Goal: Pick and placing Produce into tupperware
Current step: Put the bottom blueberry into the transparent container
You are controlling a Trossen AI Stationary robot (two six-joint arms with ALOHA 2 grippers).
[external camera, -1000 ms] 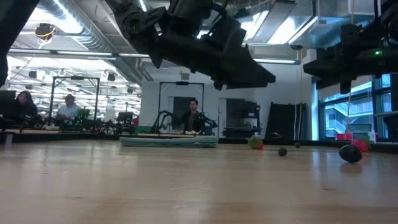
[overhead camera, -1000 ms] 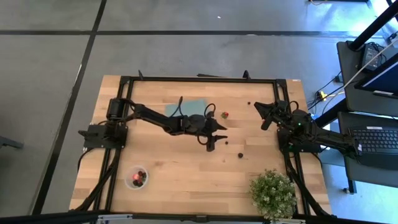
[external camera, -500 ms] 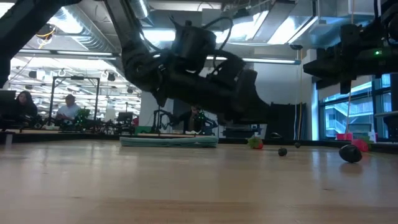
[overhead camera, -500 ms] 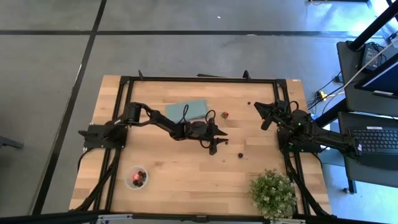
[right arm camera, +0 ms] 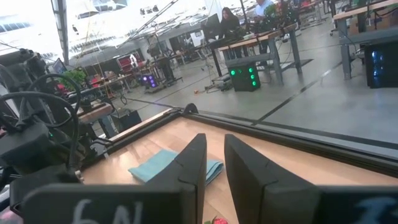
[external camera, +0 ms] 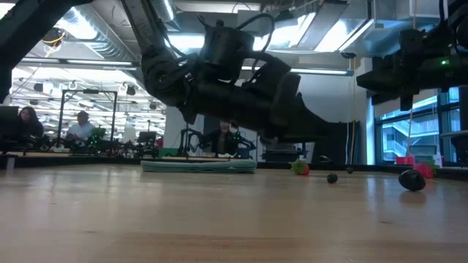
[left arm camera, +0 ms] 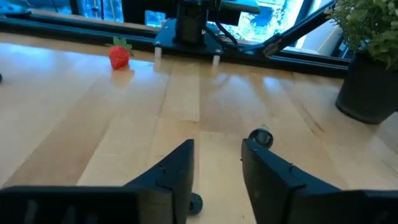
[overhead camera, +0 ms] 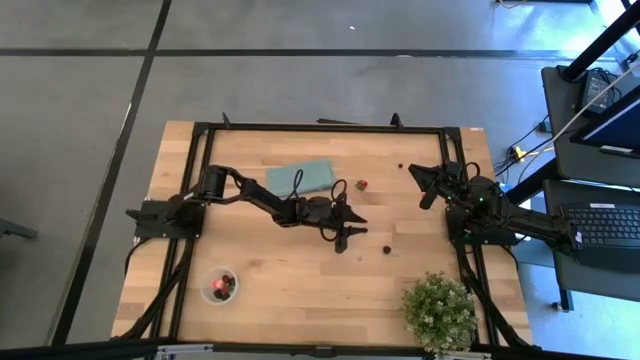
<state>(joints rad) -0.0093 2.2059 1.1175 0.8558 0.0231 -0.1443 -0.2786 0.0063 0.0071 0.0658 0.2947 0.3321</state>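
From above, the tupperware (overhead camera: 220,285) sits near the table's (overhead camera: 300,290) left front corner with a few red and dark pieces already inside, so part of the job looks done. Still loose are a dark berry (overhead camera: 386,249), a strawberry (overhead camera: 362,184) near the teal mat (overhead camera: 300,177), and a tiny dark piece (overhead camera: 400,166) farther back. The left pincer (overhead camera: 345,238) hangs mid-table, just beside the dark berry. The right pincer (overhead camera: 428,185) waits at the right rear, above the table.

At table height, the left arm (external camera: 234,88) hovers above the wood; the dark berry (external camera: 412,180) lies at the right.

The left wrist view shows its fingers (left arm camera: 177,177) parted a little with nothing between them, a small dark piece (left arm camera: 194,201) below them and the berry (left arm camera: 261,137) just ahead (round, so no real long axis). The strawberry (left arm camera: 119,56) stands with its leafy cap up.

In the right wrist view the fingers (right arm camera: 193,165) are nearly together, empty.
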